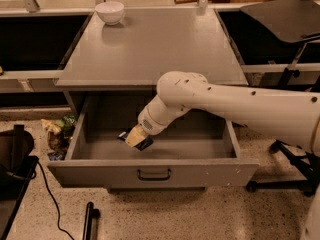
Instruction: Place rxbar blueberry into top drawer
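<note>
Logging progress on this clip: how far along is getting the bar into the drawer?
Done: the drawer stands open. In hand: the gripper is down inside the drawer, shut on the bar, close above the floor; I cannot tell whether the bar touches it. Left: let the bar go onto the drawer floor and withdraw.

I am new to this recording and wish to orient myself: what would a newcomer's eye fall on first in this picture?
The big white arm reaches from the right down into the open top drawer of the grey cabinet. Inside the drawer, left of its middle, the gripper holds the dark rxbar blueberry. A white bowl stands at the back left of the cabinet top.
</note>
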Motion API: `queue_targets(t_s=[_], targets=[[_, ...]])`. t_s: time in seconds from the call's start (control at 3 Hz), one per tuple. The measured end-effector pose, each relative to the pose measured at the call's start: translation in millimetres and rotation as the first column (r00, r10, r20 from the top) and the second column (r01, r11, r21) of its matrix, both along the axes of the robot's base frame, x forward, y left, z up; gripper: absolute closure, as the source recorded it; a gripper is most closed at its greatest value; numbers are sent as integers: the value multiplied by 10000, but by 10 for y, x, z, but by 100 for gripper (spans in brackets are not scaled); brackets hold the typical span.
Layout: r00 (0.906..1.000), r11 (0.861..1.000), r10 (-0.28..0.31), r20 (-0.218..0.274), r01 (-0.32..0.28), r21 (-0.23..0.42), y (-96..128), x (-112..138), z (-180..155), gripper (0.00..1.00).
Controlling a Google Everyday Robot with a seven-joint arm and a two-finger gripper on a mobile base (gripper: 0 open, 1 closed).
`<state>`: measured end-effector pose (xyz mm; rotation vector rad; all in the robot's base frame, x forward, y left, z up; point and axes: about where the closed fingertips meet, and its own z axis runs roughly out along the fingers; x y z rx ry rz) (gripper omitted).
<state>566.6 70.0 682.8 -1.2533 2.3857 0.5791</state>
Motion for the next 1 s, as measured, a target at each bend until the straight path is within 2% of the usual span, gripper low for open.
queue_targets(t_s=[0.33, 1.0], targets=[[9987, 9980, -468, 204, 476, -425, -163, 161, -134, 81], [9957, 9936, -725, 576, 771, -825, -247, 245, -145, 34]])
